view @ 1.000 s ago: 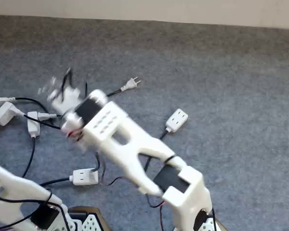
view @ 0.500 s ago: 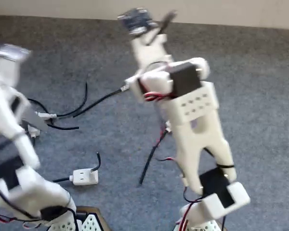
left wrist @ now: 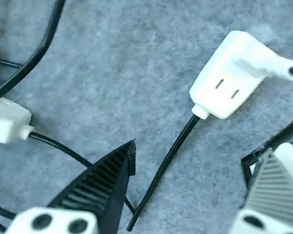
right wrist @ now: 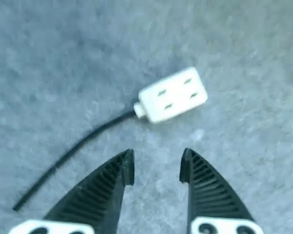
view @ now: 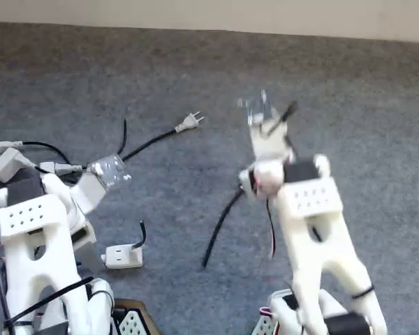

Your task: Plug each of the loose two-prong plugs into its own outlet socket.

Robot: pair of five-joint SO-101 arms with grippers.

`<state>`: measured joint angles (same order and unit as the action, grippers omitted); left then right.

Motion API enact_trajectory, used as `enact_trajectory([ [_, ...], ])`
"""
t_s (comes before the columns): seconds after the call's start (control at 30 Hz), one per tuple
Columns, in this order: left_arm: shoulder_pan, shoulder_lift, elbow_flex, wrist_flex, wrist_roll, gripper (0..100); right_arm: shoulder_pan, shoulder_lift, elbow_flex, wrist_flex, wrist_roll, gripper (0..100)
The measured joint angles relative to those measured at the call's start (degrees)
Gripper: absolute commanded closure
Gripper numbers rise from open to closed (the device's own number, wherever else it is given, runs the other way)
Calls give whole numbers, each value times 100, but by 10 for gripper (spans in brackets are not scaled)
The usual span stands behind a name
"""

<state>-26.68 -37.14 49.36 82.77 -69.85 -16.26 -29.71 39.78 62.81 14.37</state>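
Now the right gripper (right wrist: 156, 165) is swung across, open and empty, above an outlet socket (right wrist: 172, 95). The left gripper (left wrist: 188, 156) is held open over a second socket (left wrist: 223, 83), and the two-prong plug (view: 188, 123) is left ungrasped between them.

- No text, brand, number, label or sign can be read in any of these views.
- The outlet socket (right wrist: 172, 95), upper middle of the right wrist view, has a plain white face with slots and no legible print.
- The second outlet socket (left wrist: 219, 87), upper right of the left wrist view, also has only slots on bare white plastic.
- The white arm shell (view: 29, 213), lower left of the high view, has rows of holes but no readable marking.
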Motion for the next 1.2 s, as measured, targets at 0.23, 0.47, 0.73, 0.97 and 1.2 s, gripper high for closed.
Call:
enact_trajectory([
  [0.23, 554, -70, 589, -211, -62, 627, 0, -1354, 2884, -1371, 18, 835],
  [0.47, 949, -123, 1538, -1046, -62, 628, 0, -2295, 3798, -1846, 18, 835],
  [0.73, 1187, -123, 1864, -2356, 703, 830, 0, -2532, 3938, -1908, 18, 835],
  [0.97, 1248, -123, 1890, -2655, 826, 884, 0, -2532, 3938, -1908, 18, 835],
  [1.2, 1196, -123, 1890, -2787, 1037, 885, 0, -2532, 3938, -1908, 18, 835],
])
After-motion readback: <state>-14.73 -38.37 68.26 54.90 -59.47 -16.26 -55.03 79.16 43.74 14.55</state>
